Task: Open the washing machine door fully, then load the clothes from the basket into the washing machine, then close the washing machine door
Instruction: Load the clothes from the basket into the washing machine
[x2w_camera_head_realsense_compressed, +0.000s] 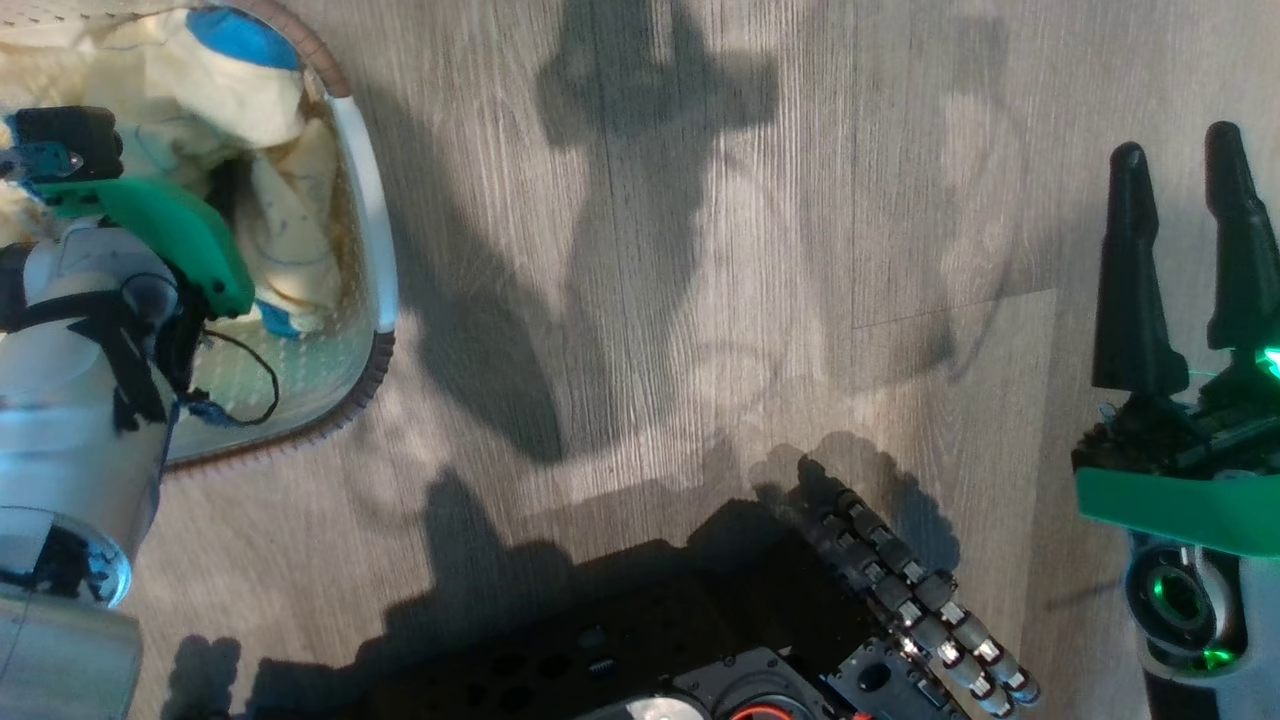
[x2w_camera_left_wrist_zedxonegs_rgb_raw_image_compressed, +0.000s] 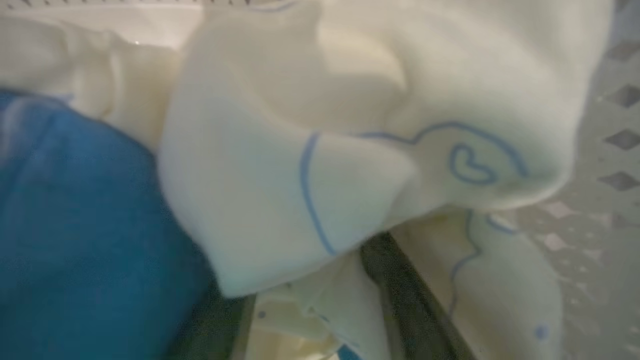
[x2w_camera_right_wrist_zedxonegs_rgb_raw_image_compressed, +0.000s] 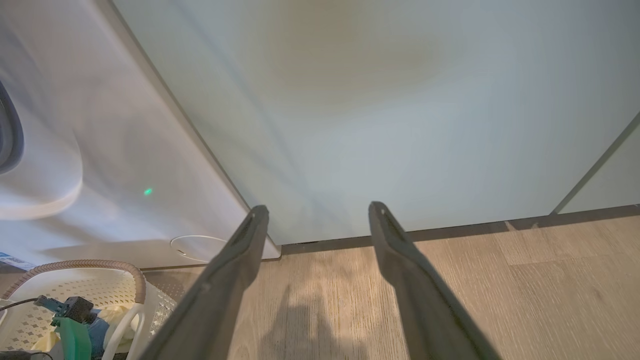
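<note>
The wood floor (x2w_camera_head_realsense_compressed: 700, 300) takes up most of my head view, because the robot is bent over and looking straight down. In the right wrist view a pale cabinet panel (x2w_camera_right_wrist_zedxonegs_rgb_raw_image_compressed: 375, 100) stands next to the white washer (x2w_camera_right_wrist_zedxonegs_rgb_raw_image_compressed: 115, 150). A dark curve at that view's left edge may be the door or the drum ring, and I cannot say which, so I cannot judge how far the door is open.

The basket (x2w_camera_head_realsense_compressed: 380, 370) sits on the floor just in front of the washer, on my left, within the left arm's reach. The clothes (x2w_camera_head_realsense_compressed: 230, 90) are heaped inside it, cream with blue patches.

The left gripper (x2w_camera_left_wrist_zedxonegs_rgb_raw_image_compressed: 320, 300) is down in that heap. Cream fabric lies across its fingers (x2w_camera_left_wrist_zedxonegs_rgb_raw_image_compressed: 405, 295), which look spread at the base, but the tips are buried and they have not yet closed on the cloth. I read this as the grab before the first load.

The right gripper (x2w_camera_head_realsense_compressed: 1178, 145) hangs over bare floor with its fingers apart and nothing in them. I judge it is parked there to stay clear of the left arm's lift.
</note>
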